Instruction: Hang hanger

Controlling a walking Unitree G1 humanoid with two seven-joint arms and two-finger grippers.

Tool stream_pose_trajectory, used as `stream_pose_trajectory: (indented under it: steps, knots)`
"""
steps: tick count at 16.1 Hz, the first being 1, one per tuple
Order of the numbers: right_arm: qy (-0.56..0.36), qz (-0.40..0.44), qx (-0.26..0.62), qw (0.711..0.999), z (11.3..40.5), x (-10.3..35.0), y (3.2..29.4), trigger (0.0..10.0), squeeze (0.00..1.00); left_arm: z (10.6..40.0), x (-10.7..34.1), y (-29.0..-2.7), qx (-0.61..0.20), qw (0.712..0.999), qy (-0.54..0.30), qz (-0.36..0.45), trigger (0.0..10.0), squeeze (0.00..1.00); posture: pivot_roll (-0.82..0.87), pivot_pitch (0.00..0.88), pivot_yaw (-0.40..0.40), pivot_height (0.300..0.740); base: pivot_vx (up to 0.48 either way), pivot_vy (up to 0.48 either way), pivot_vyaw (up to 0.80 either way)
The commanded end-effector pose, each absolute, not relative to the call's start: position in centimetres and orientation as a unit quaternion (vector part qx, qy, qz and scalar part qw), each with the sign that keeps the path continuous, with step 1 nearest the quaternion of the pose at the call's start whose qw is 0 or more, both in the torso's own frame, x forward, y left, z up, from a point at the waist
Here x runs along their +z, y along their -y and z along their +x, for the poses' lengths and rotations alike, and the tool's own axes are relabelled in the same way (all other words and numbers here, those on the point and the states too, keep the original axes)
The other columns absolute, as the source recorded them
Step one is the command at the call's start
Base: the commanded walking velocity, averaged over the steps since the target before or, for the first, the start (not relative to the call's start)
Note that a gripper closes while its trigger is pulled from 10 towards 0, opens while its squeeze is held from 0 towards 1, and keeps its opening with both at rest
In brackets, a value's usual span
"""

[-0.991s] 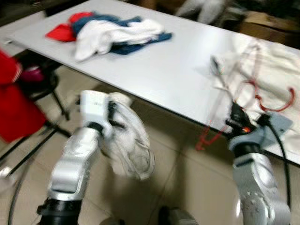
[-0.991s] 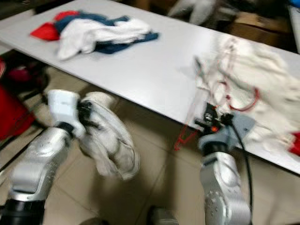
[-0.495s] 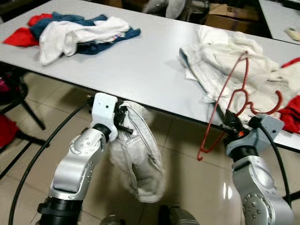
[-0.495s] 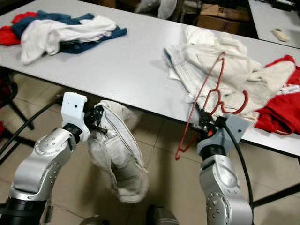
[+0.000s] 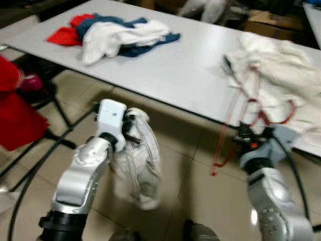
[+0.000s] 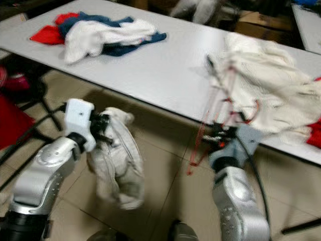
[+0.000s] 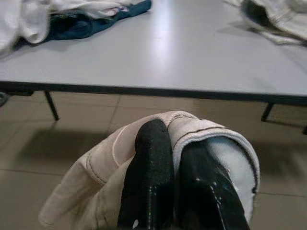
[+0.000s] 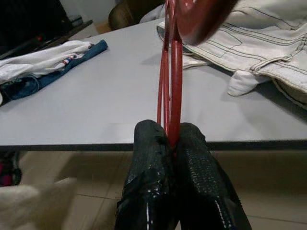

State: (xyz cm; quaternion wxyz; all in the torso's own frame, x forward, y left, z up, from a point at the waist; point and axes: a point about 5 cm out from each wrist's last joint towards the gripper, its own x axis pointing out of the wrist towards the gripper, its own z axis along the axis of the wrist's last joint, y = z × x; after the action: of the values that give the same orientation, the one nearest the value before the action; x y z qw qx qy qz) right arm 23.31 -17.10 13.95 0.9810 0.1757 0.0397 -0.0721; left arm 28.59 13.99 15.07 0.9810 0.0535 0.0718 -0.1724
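Right gripper (image 8: 173, 143) pinches the red hanger (image 5: 239, 120) at the table (image 5: 175, 70) edge; left gripper (image 7: 175, 153) clamps a pale garment (image 5: 138, 165). Keep both grips firm as you carry them.

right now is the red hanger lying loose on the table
No, the right gripper has its two black fingers clamped on the red hanger, holding it upright in front of the table edge.

Red wire hanger (image 8: 171, 72) upright (thin), pinched in right tool (image 8: 175, 139).
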Motion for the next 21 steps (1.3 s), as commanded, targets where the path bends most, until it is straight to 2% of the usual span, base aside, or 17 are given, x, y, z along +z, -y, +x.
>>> stream_pose_trajectory:
  steps: [1, 8, 19, 21]
  knots:
    - [-0.036, 0.190, -0.071, 0.979, 23.32, 14.20, 16.84, 10.0, 0.00, 28.72, 16.42, -14.15, -0.173, 0.982, -0.043, 0.057, 10.0, 0.00, -0.03, 0.110, -0.013, 0.740, 0.000, 0.337, 0.00]
    - [-0.039, 0.197, -0.073, 0.977, 23.35, 14.16, 16.76, 10.0, 0.00, 28.71, 16.39, -13.92, -0.182, 0.980, -0.046, 0.065, 10.0, 0.00, -0.03, 0.106, -0.010, 0.740, 0.000, 0.339, 0.00]
    - [-0.036, 0.200, -0.071, 0.977, 23.39, 14.18, 16.69, 10.0, 0.00, 28.73, 16.28, -13.67, -0.195, 0.977, -0.048, 0.074, 10.0, 0.00, -0.03, 0.093, -0.007, 0.740, 0.000, 0.339, -0.73]
    - [-0.036, 0.197, -0.070, 0.977, 23.39, 14.17, 16.67, 10.0, 0.00, 28.74, 16.28, -13.66, -0.196, 0.977, -0.048, 0.075, 10.0, 0.00, -0.03, 0.090, -0.007, 0.740, 0.000, 0.337, -0.20]
